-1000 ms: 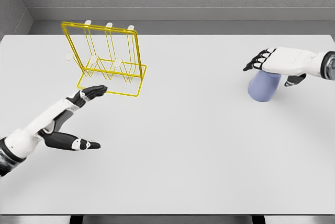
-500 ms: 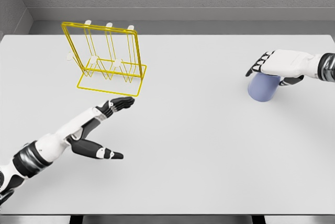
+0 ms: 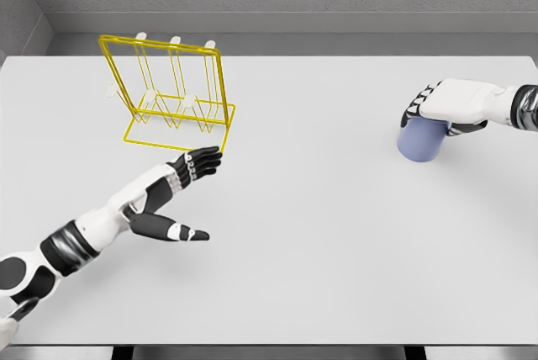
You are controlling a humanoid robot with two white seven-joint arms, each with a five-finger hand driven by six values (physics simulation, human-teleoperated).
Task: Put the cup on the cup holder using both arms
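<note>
Fingers of the right hand [image 3: 443, 105] curl over the upright lavender cylindrical cup [image 3: 421, 140]; the left hand [image 3: 172, 193] spreads wide, holding nothing, just before the yellow wire cup holder [image 3: 172, 91].

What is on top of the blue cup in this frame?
The right hand lies over the top of the cup, fingers curled down its far side. The cup's upper rim is covered, so the contact there cannot be seen.

left hand [image 3: 172, 196] advanced rightward, right hand [image 3: 450, 106] lowered onto cup [image 3: 420, 140]
</note>
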